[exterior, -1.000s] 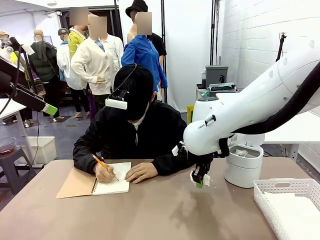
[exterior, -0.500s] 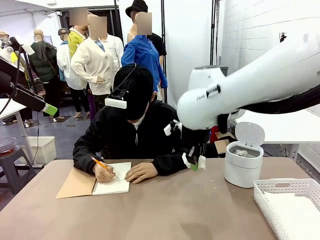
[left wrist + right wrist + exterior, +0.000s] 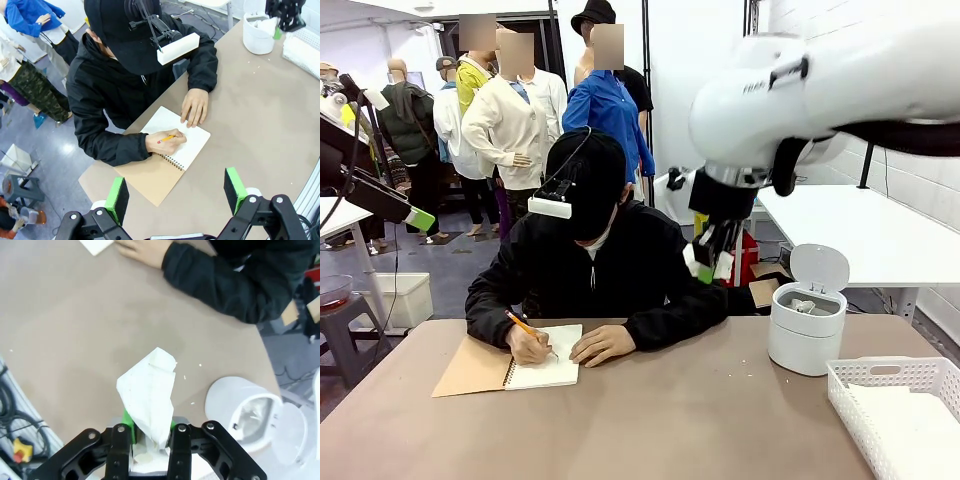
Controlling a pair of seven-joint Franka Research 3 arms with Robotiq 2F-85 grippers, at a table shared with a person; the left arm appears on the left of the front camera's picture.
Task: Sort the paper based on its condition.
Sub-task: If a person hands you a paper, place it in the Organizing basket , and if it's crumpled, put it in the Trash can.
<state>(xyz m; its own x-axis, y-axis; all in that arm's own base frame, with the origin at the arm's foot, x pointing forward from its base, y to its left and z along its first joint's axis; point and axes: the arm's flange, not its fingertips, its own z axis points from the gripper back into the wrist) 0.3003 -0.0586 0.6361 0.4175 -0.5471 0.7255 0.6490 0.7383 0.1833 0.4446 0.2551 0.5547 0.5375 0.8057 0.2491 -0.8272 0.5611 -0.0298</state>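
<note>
Desk (image 3: 670, 425): brown, with a white basket (image 3: 842, 398) at the near right and an open-lidded white bin (image 3: 805, 350) beyond it. The right end effector (image 3: 149, 432) hangs high over the desk, clamped on a crumpled paper wad (image 3: 147, 390). The left end effector (image 3: 176, 196) gapes wide, empty. Assessment: the wad is light, soft and springy, not fragile. A pinch across its bulk should hold; thin edges may slip or tear.
</note>
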